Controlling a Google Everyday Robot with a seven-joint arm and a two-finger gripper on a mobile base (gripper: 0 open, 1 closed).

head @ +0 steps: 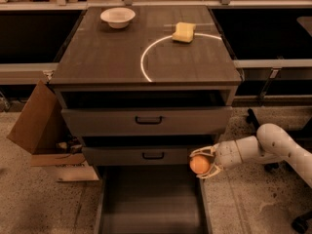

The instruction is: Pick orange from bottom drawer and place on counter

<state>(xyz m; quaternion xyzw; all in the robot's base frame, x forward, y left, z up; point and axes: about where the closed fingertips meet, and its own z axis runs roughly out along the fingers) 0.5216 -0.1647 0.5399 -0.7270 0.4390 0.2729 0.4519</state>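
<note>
My gripper (202, 164) is shut on the orange (199, 165), a small round fruit, and holds it above the right rim of the open bottom drawer (151, 204), level with the middle drawer's front. The white arm reaches in from the right. The bottom drawer is pulled out and its grey inside shows nothing in it. The counter (112, 52) is the dark wood-grain cabinet top with a white arc on it, well above the gripper.
A white bowl (117, 17) stands at the counter's back left and a yellow sponge (184, 32) at its back right. The two upper drawers (146, 121) stick out slightly. An open cardboard box (41, 130) lies on the floor to the left.
</note>
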